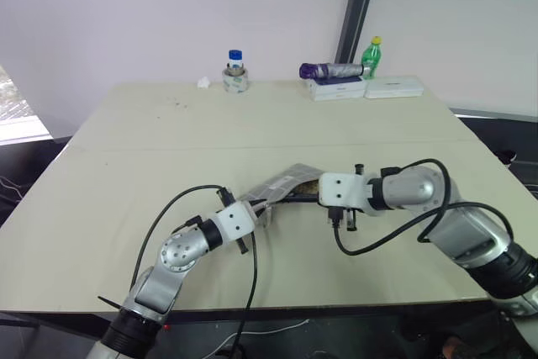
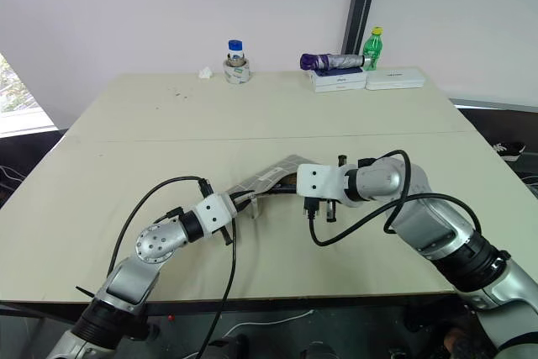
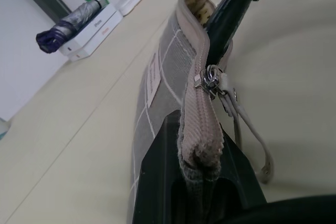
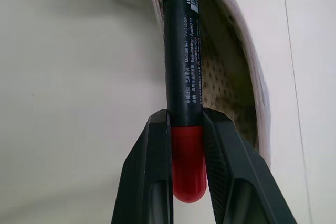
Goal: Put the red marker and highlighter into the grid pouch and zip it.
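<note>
Right gripper (image 4: 187,129) pinches the red marker (image 4: 181,66) near its red end, tip entering the grid pouch (image 3: 168,77), whose soft, floppy zip end the left gripper (image 3: 199,182) clamps over the table (image 1: 168,124); light, stiff, slippery marker suits that end grip.

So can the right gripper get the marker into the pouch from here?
Probably yes. The right gripper is shut on the marker, whose tip is already at the pouch mouth, and the left gripper pinches the zip end, holding it open.
</note>
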Available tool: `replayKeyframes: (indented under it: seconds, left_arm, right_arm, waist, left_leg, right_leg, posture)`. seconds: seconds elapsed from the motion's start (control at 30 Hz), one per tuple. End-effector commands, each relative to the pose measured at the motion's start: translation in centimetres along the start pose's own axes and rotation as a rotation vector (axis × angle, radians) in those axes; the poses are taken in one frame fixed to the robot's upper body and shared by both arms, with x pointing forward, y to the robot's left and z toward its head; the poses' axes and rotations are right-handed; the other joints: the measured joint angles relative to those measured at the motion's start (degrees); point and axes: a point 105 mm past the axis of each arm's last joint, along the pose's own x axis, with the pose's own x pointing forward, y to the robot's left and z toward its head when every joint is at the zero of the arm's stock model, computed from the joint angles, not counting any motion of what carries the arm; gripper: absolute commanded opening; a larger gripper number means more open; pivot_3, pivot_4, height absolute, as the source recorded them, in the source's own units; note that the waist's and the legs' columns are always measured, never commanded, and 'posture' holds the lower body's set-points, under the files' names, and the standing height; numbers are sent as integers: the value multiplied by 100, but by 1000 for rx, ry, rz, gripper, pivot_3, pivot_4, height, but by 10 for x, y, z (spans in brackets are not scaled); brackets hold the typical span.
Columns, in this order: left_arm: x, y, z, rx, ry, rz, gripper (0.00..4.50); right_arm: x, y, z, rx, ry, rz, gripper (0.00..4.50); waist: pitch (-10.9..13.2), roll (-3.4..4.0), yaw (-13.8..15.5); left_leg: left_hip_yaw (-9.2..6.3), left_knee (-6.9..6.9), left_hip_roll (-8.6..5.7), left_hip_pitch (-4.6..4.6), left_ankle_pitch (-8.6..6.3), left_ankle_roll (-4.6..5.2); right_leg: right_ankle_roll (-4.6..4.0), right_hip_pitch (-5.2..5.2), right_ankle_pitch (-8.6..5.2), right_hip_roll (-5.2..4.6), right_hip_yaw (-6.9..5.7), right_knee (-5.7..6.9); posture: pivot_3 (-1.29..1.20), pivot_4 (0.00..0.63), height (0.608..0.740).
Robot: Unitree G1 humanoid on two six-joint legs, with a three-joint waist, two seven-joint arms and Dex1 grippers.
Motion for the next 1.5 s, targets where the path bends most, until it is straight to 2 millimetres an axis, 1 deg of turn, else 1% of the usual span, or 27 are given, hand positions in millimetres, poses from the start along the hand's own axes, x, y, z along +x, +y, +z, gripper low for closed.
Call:
replayKeyframes:
  seconds: [0.03,0.23,0.33,0.43,0.67,0.73,0.77,0.83,0.9,1.03,1.17,1.27,1.3,1.37,1.4,1.47,1.5]
  left_arm:
    - [3,-6,23,26,-89,-33,0]
    - [0,-12,23,14,-92,-67,0]
    - [-1,-15,25,13,-99,-86,0]
    - [-1,-15,27,13,-105,-95,0]
    - [0,-17,30,6,-111,-104,0]
    - [-1,-15,28,-6,-103,-89,0]
    - [-1,-14,28,-11,-101,-83,0]
    - [-1,-13,26,-18,-93,-75,0]
    - [-2,-10,21,-20,-72,-59,0]
    - [-3,-2,15,-48,-49,-7,0]
    - [-3,17,15,-110,-55,78,0]
    - [-4,28,16,-154,-65,114,0]
    - [-3,32,17,-181,-72,126,0]
    - [-1,40,21,-257,-97,151,0]
    - [1,44,24,-302,-111,158,0]
    - [6,48,29,-381,-131,148,0]
    - [9,48,31,-410,-138,137,0]
  right_arm:
    - [0,-10,21,-110,-54,-38,285]
    - [3,-15,22,-153,-62,-52,285]
    - [3,-10,18,-220,-46,-20,285]
    - [4,-9,16,-249,-42,-9,285]
    - [7,-8,20,-251,-75,-1,285]
    - [6,-11,20,-224,-81,-10,1340]
    - [6,-12,20,-215,-82,-16,1776]
    - [3,-15,20,-207,-91,-26,2801]
    - [-9,-22,20,-150,-117,-63,3784]
    - [-31,-29,16,-9,-169,-90,3784]
    - [-53,-36,8,149,-217,-135,3784]
    - [-61,-43,0,240,-221,-186,3784]
    - [-62,-42,-1,258,-222,-184,3784]
    - [-60,-38,1,276,-232,-172,3261]
    - [-58,-35,6,280,-246,-160,2951]
    - [-53,-33,14,288,-275,-158,1960]
    - [-50,-34,18,291,-288,-171,1379]
  waist:
    - [0,0,-2]
    - [0,0,-1]
    - [0,0,0]
    - [0,0,-2]
    - [0,0,-11]
    - [0,0,-6]
    - [0,0,-6]
    - [0,0,-5]
    - [0,0,-3]
    - [0,0,4]
    - [0,0,6]
    - [0,0,-5]
    - [-1,1,-6]
    - [-1,1,0]
    - [-1,1,4]
    - [0,0,4]
    - [0,0,2]
  left_leg:
    - [0,0,0,0,0,0]
    - [0,0,0,0,0,0]
    - [0,0,-1,0,0,0]
    - [0,0,-1,0,0,0]
    - [-1,0,-1,1,0,0]
    - [0,0,-1,1,0,0]
    - [0,0,-1,1,0,0]
    - [-1,0,-1,2,0,0]
    - [-1,1,-1,2,0,0]
    - [-3,1,0,2,0,0]
    - [-4,2,2,2,0,0]
    - [-3,2,0,3,0,0]
    - [-2,2,0,3,0,0]
    - [-2,1,0,3,0,0]
    - [-2,2,0,3,0,0]
    - [-3,2,0,2,0,0]
    - [-3,3,0,2,0,0]
  right_leg:
    - [0,0,0,0,0,0]
    - [0,0,0,0,0,0]
    - [0,1,0,0,0,0]
    - [0,1,0,0,0,0]
    - [0,1,0,2,0,1]
    - [0,1,0,2,0,1]
    - [0,1,0,2,0,1]
    - [0,2,0,2,0,1]
    - [0,2,0,2,0,1]
    - [0,3,0,2,0,1]
    - [0,5,1,2,0,1]
    - [-1,5,1,2,0,2]
    - [-1,4,1,2,0,2]
    - [-1,4,1,2,0,2]
    - [-1,4,1,2,0,2]
    - [-1,4,1,2,-1,2]
    - [0,4,1,2,-1,3]
  posture:
    - [0,150,740]
    - [0,150,740]
    - [0,150,740]
    - [0,150,740]
    - [0,150,740]
    - [0,150,740]
    - [0,150,740]
    - [0,150,740]
    - [0,150,740]
    - [0,150,740]
    - [0,150,740]
    - [0,150,740]
    - [0,150,740]
    - [0,150,740]
    - [0,150,740]
    - [0,150,740]
    - [0,150,740]
